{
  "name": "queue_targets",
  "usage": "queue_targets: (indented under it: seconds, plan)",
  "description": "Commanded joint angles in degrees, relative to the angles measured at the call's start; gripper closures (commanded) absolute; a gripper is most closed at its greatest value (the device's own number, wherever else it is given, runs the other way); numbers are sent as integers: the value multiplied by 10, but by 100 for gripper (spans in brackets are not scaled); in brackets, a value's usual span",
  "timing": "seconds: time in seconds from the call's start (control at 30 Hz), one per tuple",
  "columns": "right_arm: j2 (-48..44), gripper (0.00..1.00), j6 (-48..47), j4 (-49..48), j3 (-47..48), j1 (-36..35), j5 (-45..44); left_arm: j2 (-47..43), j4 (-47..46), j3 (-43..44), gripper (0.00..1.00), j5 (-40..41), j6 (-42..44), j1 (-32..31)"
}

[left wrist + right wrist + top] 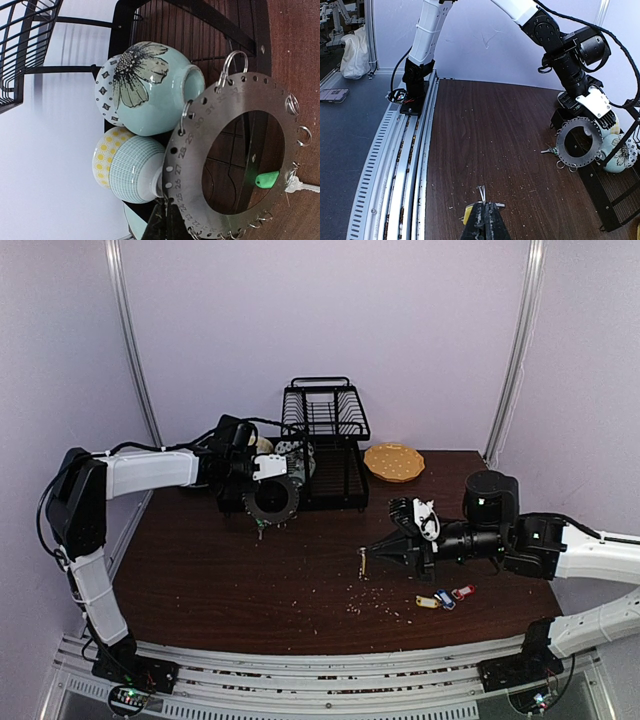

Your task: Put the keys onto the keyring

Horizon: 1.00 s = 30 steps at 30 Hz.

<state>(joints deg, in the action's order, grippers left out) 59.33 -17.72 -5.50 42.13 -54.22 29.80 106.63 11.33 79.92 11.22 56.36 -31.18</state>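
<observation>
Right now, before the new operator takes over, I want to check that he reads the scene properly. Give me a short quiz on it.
1. True or false: the keyring lies flat.
2. Which tag colour already hangs on the keyring? A red, B green, C blue.
3. Fill in: the ___ gripper is shut on a key with a yellow tag.
Key:
1. False. The left gripper holds it upright.
2. B, the green tag.
3. Right: the right gripper.
</observation>
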Motion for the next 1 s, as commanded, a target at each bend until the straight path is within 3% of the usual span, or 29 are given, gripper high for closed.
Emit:
queue_targets:
  seconds: [0.0, 0.3, 0.43, 0.6, 0.7, 0.8, 0.97]
  plan:
    - [1, 100, -1, 5, 23, 3, 1, -6, -28, -6, 96, -1, -17, 6]
    - [3, 100, 2, 4, 24, 3, 9, -28, -19, -1, 53, -8, -64, 10]
    - [2, 100, 3, 2, 23, 3, 8, -26, 35, 42, 37, -61, -234, 46]
    - [3, 100, 6, -4, 21, 3, 12, -51, 48, -5, 32, -129, -491, 85]
    - [7, 100, 9, -8, 19, 3, 17, -96, -16, -102, 24, -209, -620, 105]
    - [9, 100, 12, -10, 17, 3, 22, -126, -162, -231, 13, -305, -757, 149]
    - [5, 100, 12, -12, 15, 3, 25, -87, -267, -300, 8, -372, -777, 154]
